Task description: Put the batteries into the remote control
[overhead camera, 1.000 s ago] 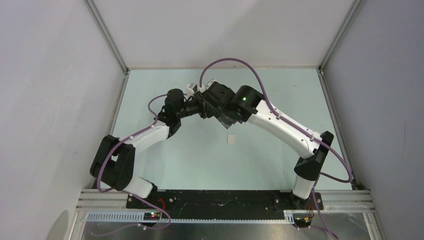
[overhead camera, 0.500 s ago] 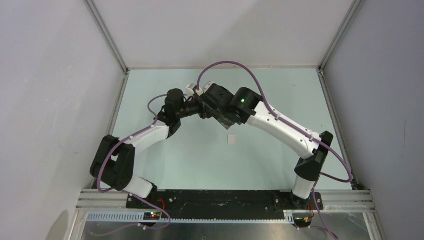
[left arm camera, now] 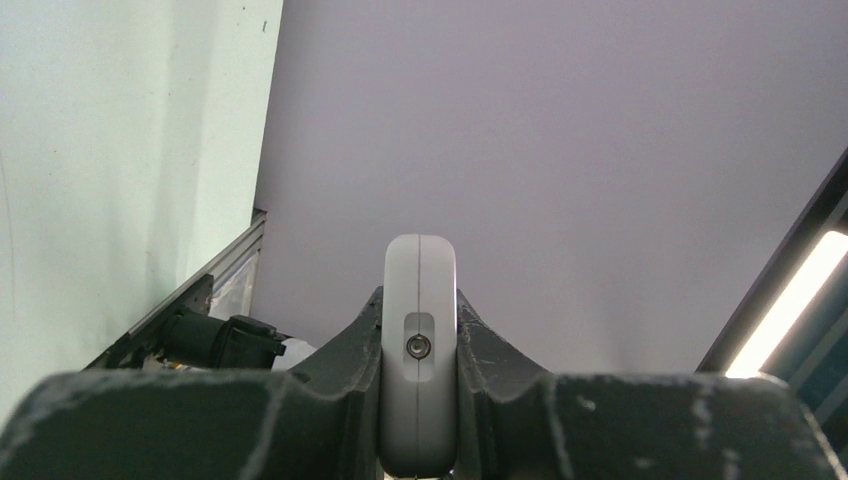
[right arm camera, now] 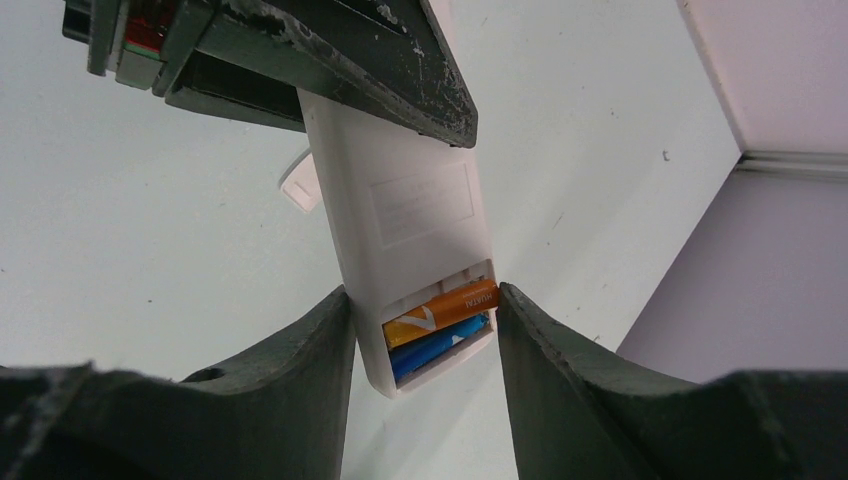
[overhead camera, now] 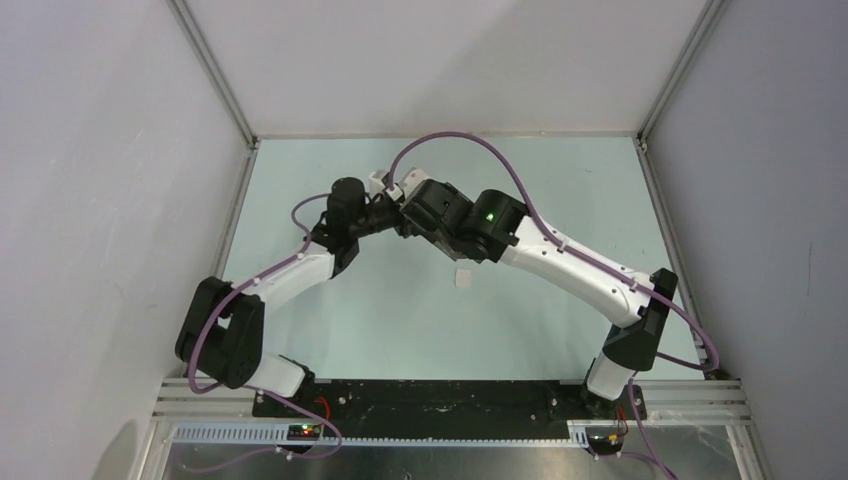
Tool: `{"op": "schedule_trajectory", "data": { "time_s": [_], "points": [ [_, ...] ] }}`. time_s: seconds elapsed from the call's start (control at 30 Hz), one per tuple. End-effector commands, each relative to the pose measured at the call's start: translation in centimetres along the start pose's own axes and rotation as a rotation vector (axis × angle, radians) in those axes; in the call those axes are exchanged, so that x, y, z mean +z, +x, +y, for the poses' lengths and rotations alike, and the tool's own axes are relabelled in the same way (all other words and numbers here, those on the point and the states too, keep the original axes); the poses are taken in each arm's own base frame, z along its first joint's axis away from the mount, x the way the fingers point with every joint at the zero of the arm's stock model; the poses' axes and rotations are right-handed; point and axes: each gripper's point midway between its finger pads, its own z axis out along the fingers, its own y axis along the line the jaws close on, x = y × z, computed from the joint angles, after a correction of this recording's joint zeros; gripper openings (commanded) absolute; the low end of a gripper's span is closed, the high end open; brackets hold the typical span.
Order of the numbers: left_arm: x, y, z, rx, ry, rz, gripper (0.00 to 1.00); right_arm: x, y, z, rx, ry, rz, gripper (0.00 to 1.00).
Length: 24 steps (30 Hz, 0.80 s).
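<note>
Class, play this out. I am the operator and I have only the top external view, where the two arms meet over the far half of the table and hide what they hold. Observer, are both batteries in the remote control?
Observer: Yes. In the right wrist view, the orange battery and the blue battery lie side by side in the opened back of the remote control.
Operator: Are they seated flat?
Observer: The blue one looks sunk in. One end of the orange one reaches the remote's edge, so it may not be fully down.
Operator: Who holds the remote?
Observer: The left gripper clamps it edge-on, as the left wrist view shows.
</note>
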Motion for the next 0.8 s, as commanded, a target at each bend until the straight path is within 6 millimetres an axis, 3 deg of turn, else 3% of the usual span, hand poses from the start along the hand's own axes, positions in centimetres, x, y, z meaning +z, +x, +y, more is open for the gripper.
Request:
{"op": "schedule_trajectory", "data": {
  "time_s": [0.0,0.27,0.43,0.77],
  "points": [
    [-1.7,1.5,-7.9,0.011,0.199,-0.009,0.0,0.3,-0.9,2.7,0.03,-0.104,-0.033,0.53],
    [-1.4,1.7,-8.8,0.06,0.214,0.003,0.0,-0.3,-1.4,4.5,0.12,-0.264,-0.016,0.53],
    [-1.4,1.5,-8.8,0.033,0.213,-0.008,0.0,-0.1,-1.1,4.7,0.097,-0.256,-0.016,0.53],
    [-2.0,0.7,-9.7,-0.08,0.259,-0.056,0.0,1.2,-0.1,7.0,0.014,-0.215,-0.009,0.53]
  ]
}}
